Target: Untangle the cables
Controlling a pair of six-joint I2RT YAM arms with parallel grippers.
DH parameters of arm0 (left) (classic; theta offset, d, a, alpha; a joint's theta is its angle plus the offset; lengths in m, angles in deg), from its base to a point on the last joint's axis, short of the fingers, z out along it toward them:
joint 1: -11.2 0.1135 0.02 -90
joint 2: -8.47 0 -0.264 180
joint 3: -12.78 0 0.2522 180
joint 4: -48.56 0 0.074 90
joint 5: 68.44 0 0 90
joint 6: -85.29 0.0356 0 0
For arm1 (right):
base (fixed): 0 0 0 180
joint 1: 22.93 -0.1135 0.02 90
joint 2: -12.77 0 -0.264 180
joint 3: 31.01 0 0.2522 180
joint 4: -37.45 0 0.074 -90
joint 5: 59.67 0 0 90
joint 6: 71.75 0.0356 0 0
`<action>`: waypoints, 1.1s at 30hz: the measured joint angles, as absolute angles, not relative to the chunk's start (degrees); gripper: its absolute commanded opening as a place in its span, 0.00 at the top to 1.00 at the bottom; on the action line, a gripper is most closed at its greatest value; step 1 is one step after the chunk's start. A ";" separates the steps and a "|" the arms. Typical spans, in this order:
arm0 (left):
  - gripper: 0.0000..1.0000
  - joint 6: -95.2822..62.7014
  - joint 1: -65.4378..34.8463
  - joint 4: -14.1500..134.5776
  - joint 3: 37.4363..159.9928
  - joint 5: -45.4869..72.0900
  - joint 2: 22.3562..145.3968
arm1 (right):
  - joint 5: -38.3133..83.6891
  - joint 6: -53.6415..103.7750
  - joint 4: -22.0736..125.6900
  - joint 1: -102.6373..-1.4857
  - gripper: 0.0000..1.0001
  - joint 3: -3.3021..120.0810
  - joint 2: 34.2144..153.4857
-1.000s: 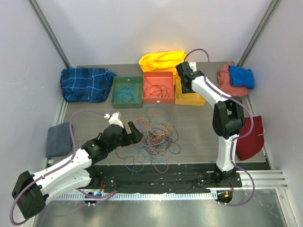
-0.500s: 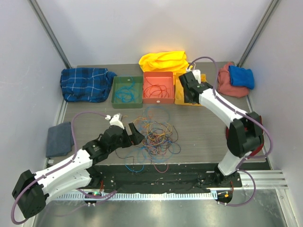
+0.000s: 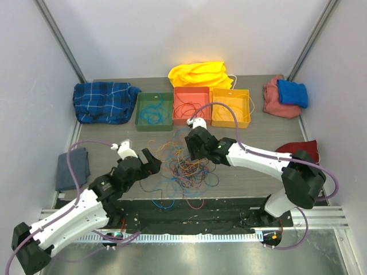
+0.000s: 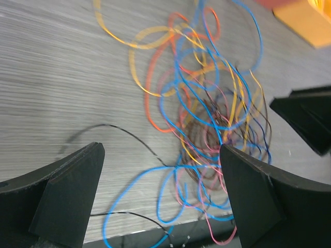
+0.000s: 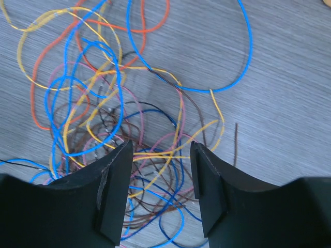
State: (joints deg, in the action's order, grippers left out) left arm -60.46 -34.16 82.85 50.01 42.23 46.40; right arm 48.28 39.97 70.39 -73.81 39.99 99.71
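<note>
The cables [image 3: 186, 169] lie in a loose tangle of blue, yellow, orange, pink and brown strands on the grey table, in the middle near the front edge. My left gripper [image 3: 150, 163] is open and empty at the tangle's left edge. In its wrist view [image 4: 160, 196] the jaws stand wide apart over blue and pink loops [image 4: 207, 119]. My right gripper [image 3: 194, 150] is open and empty just above the tangle's far side. In its wrist view [image 5: 161, 181] the jaws straddle yellow, blue and brown strands [image 5: 103, 119] without gripping them.
A green bin [image 3: 137, 112], a red bin [image 3: 191, 122] and a yellow bin [image 3: 231, 124] stand in a row at the back; the green and red ones hold cables. Cloths lie around: yellow [image 3: 198, 73], blue plaid [image 3: 103, 102], grey [image 3: 71, 168], red [image 3: 301, 150].
My right arm swung from over the yellow bin down and left to the tangle. My left gripper drew back a little toward the left and near edge.
</note>
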 measured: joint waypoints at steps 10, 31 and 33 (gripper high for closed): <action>0.00 -63.43 -34.16 94.46 54.07 53.88 41.20 | 45.36 38.15 61.91 -75.93 0.47 46.52 105.39; 0.00 -66.03 -34.16 102.98 54.93 56.00 37.62 | 45.29 31.62 60.93 -80.34 0.47 62.89 127.81; 0.00 -66.03 -34.16 103.00 54.93 56.00 37.62 | 47.93 29.80 61.91 -81.04 0.46 64.84 129.80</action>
